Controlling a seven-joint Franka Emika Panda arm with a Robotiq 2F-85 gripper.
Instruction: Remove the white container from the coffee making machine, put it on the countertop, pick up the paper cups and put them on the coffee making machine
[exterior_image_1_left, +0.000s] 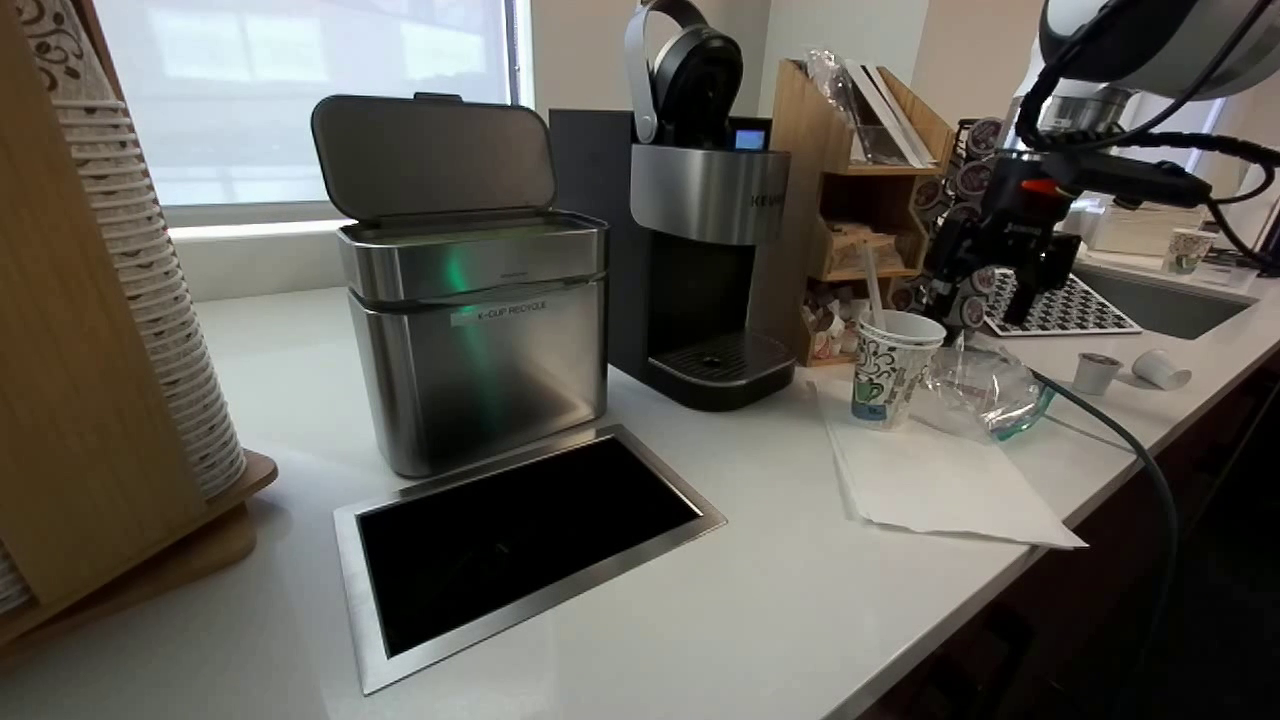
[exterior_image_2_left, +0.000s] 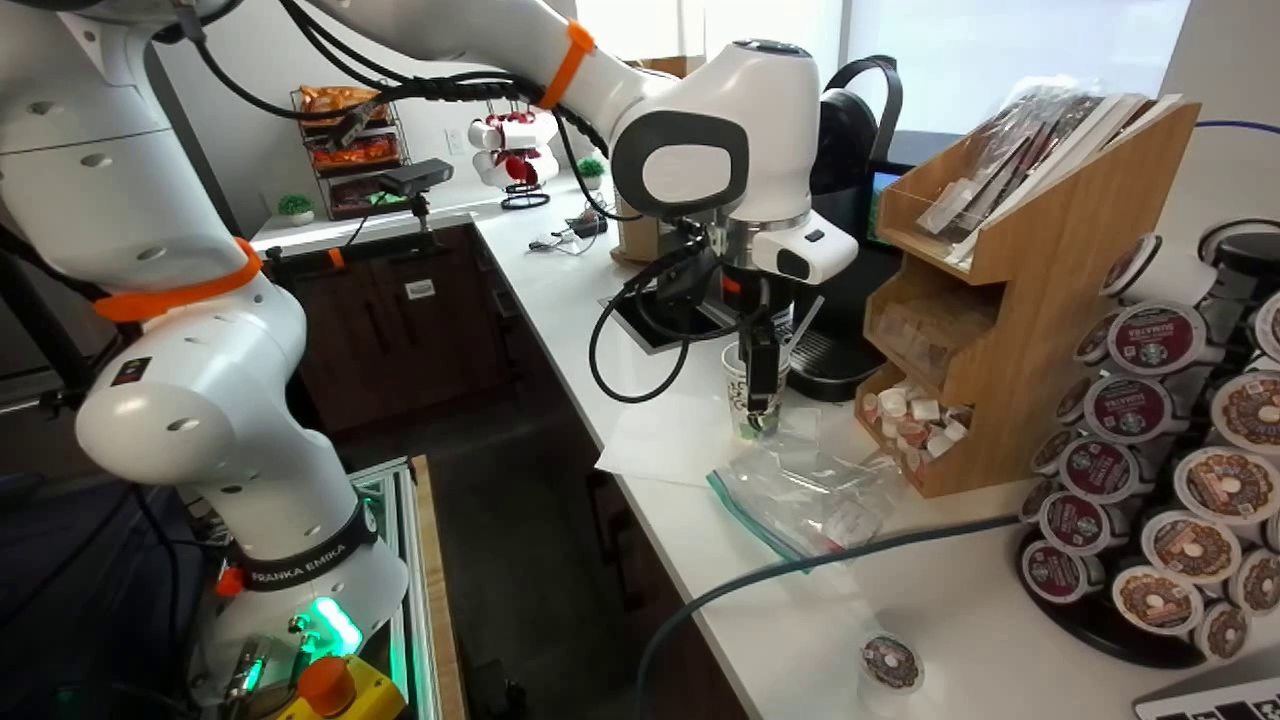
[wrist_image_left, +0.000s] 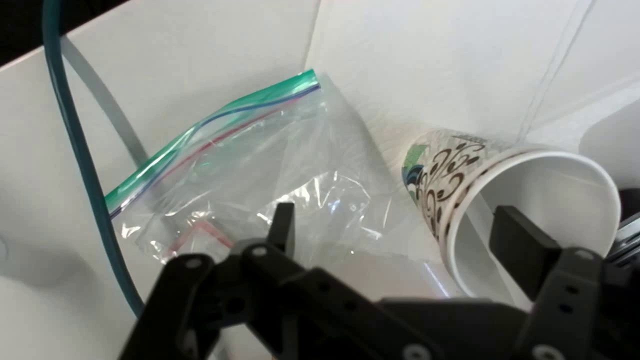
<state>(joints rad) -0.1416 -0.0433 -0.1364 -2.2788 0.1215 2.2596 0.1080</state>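
The coffee making machine (exterior_image_1_left: 710, 200) stands at the back of the white countertop (exterior_image_1_left: 770, 560) with its black head raised. A paper cup (exterior_image_1_left: 885, 380) with brown-green print stands upright right of it, a white stick rising from its mouth. Whether several cups are nested there I cannot tell. My gripper (exterior_image_1_left: 978, 305) hangs open beside the cup, around or just above rim height. In the wrist view my gripper (wrist_image_left: 400, 215) has nothing between its fingers; one finger (wrist_image_left: 522, 245) overlaps the cup's mouth. No white container shows on the machine; whether a small white pod (exterior_image_1_left: 1160, 370) is it, I cannot tell.
A clear plastic bag (exterior_image_2_left: 810, 490) lies beside the cup, near a white sheet (exterior_image_1_left: 950, 490). A cable (exterior_image_2_left: 720, 590) crosses the counter. A wooden organizer (exterior_image_2_left: 1050, 300), a pod rack (exterior_image_2_left: 1130, 430) and a steel bin (exterior_image_1_left: 490, 370) stand around. A framed opening (exterior_image_1_left: 540, 540) lies before the bin.
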